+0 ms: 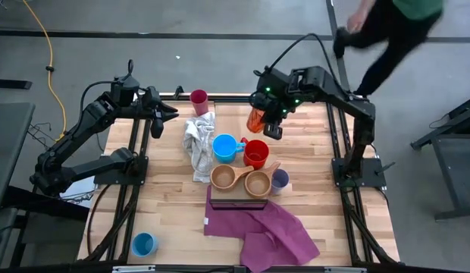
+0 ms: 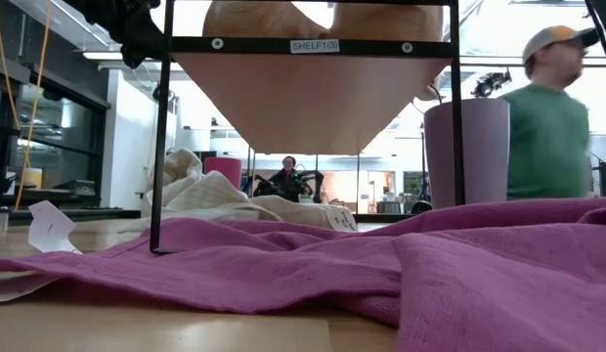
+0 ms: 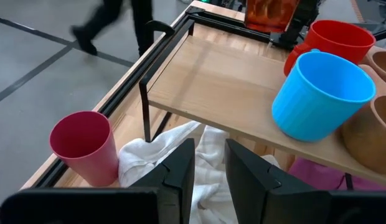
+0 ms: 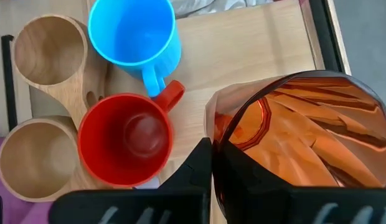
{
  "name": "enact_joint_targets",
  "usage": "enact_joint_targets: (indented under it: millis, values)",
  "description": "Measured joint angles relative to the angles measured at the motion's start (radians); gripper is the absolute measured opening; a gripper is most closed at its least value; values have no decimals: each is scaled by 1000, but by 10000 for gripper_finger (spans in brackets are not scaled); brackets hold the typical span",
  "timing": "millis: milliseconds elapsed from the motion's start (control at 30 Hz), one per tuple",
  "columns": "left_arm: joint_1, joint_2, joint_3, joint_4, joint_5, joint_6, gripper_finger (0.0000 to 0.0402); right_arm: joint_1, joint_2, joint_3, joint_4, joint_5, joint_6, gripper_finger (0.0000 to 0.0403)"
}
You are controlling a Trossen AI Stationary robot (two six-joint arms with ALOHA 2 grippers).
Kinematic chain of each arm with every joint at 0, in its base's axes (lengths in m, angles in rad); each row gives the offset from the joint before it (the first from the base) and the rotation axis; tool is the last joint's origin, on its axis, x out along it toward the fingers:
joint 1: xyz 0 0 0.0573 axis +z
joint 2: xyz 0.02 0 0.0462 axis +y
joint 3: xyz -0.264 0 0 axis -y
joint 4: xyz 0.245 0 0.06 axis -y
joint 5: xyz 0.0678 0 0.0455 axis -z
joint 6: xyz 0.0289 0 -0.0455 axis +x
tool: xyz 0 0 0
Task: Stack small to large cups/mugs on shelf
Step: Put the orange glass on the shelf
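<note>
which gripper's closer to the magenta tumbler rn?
Left. The left gripper hovers beside the magenta tumbler, with fingers open. The right gripper is farther along the shelf, holding the orange tumbler.

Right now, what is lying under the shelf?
Under the shelf lie a white cloth and part of the purple cloth; whatever else the plank covers stays hidden.

Light, smooth wood grain on the shelf (image 3: 218, 74) and bench (image 1: 167, 208); translucent glossy plastic tumbler (image 4: 305, 143); matt wooden cups (image 4: 37, 53); soft purple cloth (image 2: 381, 264); crumpled white cloth (image 1: 195, 144).
</note>
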Motion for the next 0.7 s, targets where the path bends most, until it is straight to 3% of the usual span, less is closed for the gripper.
enact_joint_targets:
  millis: [700]
  values:
    - [0, 0, 0, -23, 14, 10, 76, 16, 44, -1, 0, 16, -43, 0]
